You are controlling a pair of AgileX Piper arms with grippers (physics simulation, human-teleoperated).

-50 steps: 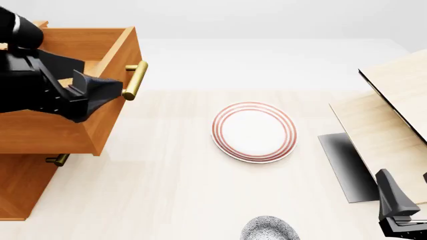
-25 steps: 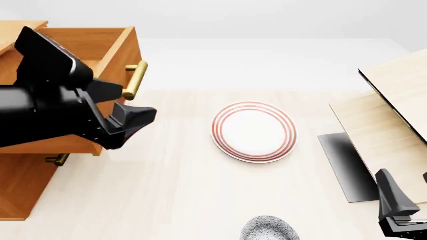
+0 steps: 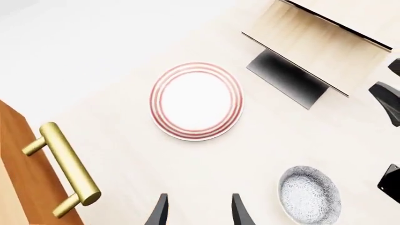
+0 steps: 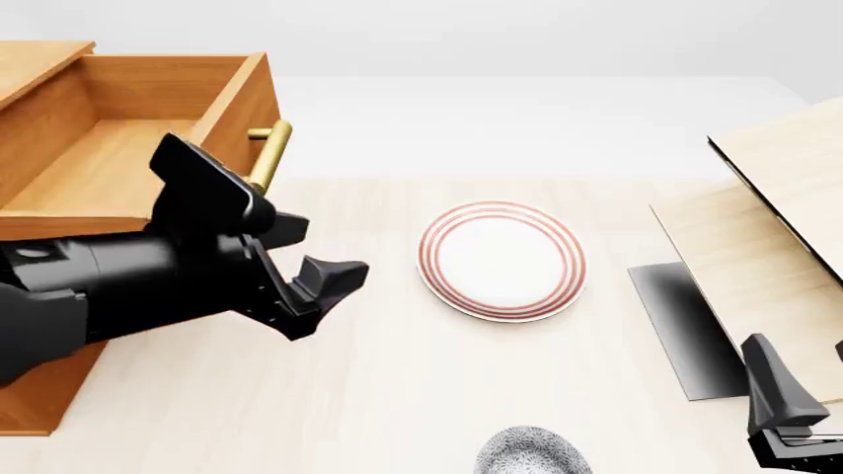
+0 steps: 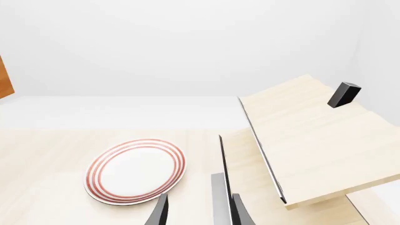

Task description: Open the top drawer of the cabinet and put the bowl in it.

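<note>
- Bowl (image 4: pixel 531 452): small, round, white with dense dark speckling; sits on the table (image 4: pixel 395 395) at the near edge of the front view, cut off by the frame; lies nearer than the plate, untouched by either gripper. The left wrist view shows it whole (image 3: pixel 308 194), upright and empty.
- Top drawer (image 4: pixel 106 168): orange-brown wooden box, pulled out of the cabinet (image 4: pixel 39 385) so its inside is exposed and bare; brass bar handle (image 4: pixel 268 156) on its front, seen also in the left wrist view (image 3: pixel 69 168).
- Left gripper (image 4: pixel 323 257): black, over the table between the drawer front and the plate, clear of the handle; fingers (image 3: pixel 159 213) stand apart with nothing between them.
- Right gripper (image 5: pixel 196 213): near right of the front view, only partly in frame (image 4: pixel 791 420); fingers (image 5: pixel 161 211) apart, holding nothing.
- Plate (image 4: pixel 502 260): flat, white with red rings, mid-table, well apart from the bowl; also in the right wrist view (image 5: pixel 136 170).
- Pale wood boards (image 4: pixel 771 212): tilted light panels at the right of the table, a dark shadow under them; a small black block (image 5: pixel 344 93) rests on the upper one.
</note>
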